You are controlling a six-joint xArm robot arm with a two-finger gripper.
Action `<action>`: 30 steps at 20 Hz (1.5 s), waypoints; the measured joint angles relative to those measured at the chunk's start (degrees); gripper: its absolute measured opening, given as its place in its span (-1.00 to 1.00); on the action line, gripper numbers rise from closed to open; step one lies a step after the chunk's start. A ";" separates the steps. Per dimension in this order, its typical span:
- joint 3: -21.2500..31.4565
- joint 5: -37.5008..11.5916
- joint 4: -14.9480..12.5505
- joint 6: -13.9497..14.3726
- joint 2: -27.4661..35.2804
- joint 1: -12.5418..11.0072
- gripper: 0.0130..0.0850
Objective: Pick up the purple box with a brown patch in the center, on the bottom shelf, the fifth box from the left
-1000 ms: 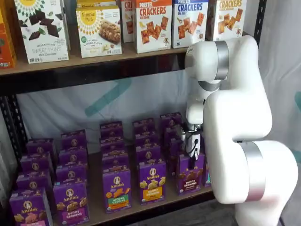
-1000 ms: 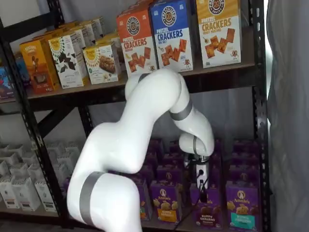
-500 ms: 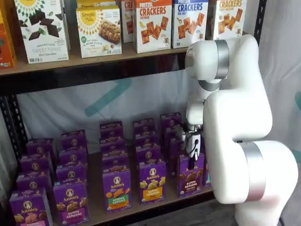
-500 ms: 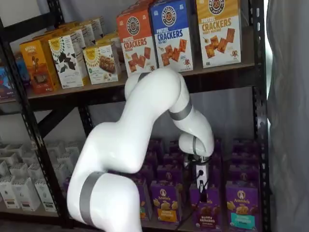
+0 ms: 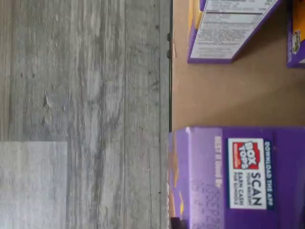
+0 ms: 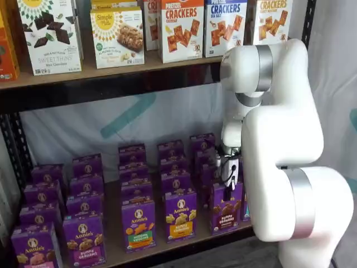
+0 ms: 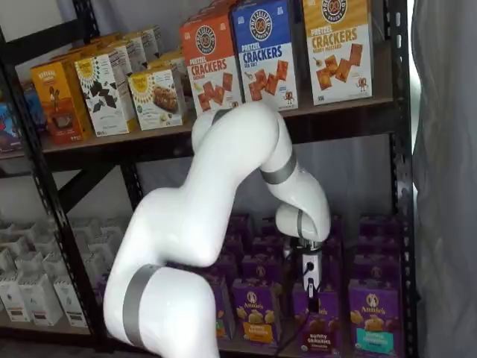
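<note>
- Purple box point(image 6: 226, 207) stands at the near edge of the bottom shelf point(image 6: 162, 245), right of a yellow-panel box point(image 6: 180, 215).
- Gripper point(image 6: 228, 187) is clamped on its top.

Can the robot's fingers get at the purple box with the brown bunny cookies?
Probably yes. The gripper hangs right over the purple box at the front of the bottom shelf, with nothing between them. Its fingers look already shut on the box top.

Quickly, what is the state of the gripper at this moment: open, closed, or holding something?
Gripper: shut on the purple box, which stands at the front of the bottom shelf.
</note>
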 joint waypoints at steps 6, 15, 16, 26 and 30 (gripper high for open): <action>1.94 0.45 2.30 -1.89 -1.90 0.14 -0.44; 7.14 0.29 2.69 -1.34 -6.40 1.11 -0.44; 8.13 0.20 2.48 -0.96 -7.20 1.31 -0.44; 23.51 -1.19 3.56 -0.48 -19.48 3.01 -0.44; 30.38 -3.28 3.43 -0.24 -25.29 3.19 -0.44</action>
